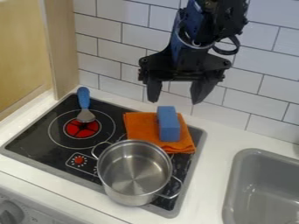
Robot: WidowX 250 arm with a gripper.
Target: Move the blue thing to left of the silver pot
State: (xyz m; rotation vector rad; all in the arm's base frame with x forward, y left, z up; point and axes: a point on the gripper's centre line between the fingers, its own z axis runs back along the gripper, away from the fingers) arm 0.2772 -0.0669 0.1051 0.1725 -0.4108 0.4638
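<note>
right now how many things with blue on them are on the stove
2: the blue block on the orange cloth, and the blue-handled spatula, its tip over the red burner.

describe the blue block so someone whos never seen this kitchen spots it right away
On the black stovetop, find the orange cloth just behind the silver pot. The blue block rests on that cloth. It is blue all over and box-shaped, unlike the nearby spatula, which has a blue handle and a metal head.
</note>
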